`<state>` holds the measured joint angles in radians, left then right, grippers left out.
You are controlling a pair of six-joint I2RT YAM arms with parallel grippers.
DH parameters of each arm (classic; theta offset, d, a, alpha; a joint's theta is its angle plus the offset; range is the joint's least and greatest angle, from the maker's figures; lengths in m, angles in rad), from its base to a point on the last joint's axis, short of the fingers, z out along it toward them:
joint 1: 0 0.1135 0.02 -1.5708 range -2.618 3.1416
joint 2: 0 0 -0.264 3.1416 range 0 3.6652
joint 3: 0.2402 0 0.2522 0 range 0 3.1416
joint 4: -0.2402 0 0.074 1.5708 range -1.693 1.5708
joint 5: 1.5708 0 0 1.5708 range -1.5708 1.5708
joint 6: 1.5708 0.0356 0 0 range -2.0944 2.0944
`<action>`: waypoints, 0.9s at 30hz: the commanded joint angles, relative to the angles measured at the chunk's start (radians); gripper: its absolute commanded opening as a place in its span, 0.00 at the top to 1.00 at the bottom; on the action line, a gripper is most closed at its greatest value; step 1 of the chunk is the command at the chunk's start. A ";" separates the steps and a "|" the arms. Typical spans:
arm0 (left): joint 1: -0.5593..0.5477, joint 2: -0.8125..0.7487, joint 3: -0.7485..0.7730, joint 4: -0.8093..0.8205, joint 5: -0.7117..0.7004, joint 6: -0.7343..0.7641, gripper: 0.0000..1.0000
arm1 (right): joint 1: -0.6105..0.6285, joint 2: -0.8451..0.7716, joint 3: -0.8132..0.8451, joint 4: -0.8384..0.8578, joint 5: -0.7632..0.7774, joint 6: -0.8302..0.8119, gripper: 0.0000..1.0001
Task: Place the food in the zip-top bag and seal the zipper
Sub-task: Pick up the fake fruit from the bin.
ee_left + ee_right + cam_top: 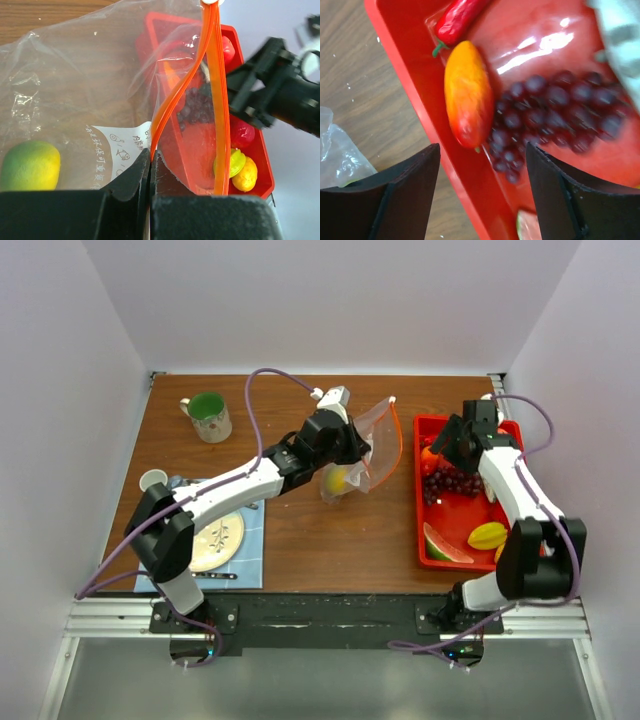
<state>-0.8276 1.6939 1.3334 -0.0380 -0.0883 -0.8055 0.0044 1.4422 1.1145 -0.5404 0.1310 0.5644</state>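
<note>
Over the far end of the red tray [395, 45], by the right edge of the tabletop [300, 540]: my right gripper [482, 155] is spread wide above the orange-red toy fruit [467, 100] and grape bunch [555, 110]. My left gripper [150, 165] is clamped on the zipper [217, 100], holding the zip-top bag [75, 90] mid-tabletop with a yellow-green fruit [30, 165] inside. Loading step; next I must descend and close on one piece

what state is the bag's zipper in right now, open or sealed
Open: in the left wrist view the zipper is two orange-red strips bowed apart, leaving the zip-top bag gaping at its mouth.

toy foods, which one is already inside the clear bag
The yellow-green fruit, visible through the clear bag; the grapes, watermelon wedge and the rest lie in the red tray.
</note>
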 commanded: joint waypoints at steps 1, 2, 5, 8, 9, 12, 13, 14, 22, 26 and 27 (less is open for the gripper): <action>-0.001 0.013 0.056 0.039 0.021 -0.008 1.00 | 0.003 0.072 0.094 0.094 -0.080 -0.032 0.29; -0.001 0.013 0.059 0.024 0.022 -0.006 1.00 | 0.003 0.108 0.100 0.094 -0.079 -0.032 0.30; -0.001 0.013 0.069 0.001 0.030 0.005 1.00 | 0.002 0.148 0.097 0.122 -0.079 -0.034 0.30; -0.001 0.015 0.076 -0.006 0.033 0.011 1.00 | 0.002 0.179 0.090 0.129 -0.079 -0.032 0.36; -0.001 0.015 0.079 -0.011 0.035 0.017 1.00 | 0.002 0.193 0.081 0.134 -0.080 -0.031 0.36; -0.001 0.013 0.082 -0.016 0.033 0.022 1.00 | 0.003 0.210 0.051 0.161 -0.086 -0.021 0.37; -0.001 0.015 0.084 -0.016 0.036 0.025 1.00 | 0.002 0.214 0.048 0.175 -0.088 -0.018 0.37; -0.001 0.013 0.084 -0.017 0.035 0.026 1.00 | 0.002 0.218 0.044 0.180 -0.088 -0.017 0.37; -0.001 0.021 0.098 -0.022 0.036 0.032 1.00 | 0.002 0.270 0.018 0.195 -0.099 -0.011 0.37; -0.002 0.036 0.121 -0.036 0.038 0.035 1.00 | 0.002 0.256 0.004 0.203 -0.093 -0.015 0.37; -0.002 0.038 0.124 -0.034 0.036 0.035 1.00 | 0.002 0.256 0.004 0.204 -0.093 -0.017 0.37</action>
<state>-0.8276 1.7233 1.4002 -0.0792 -0.0566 -0.7914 0.0055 1.7176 1.1301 -0.3656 0.0547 0.5495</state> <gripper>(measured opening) 0.021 0.629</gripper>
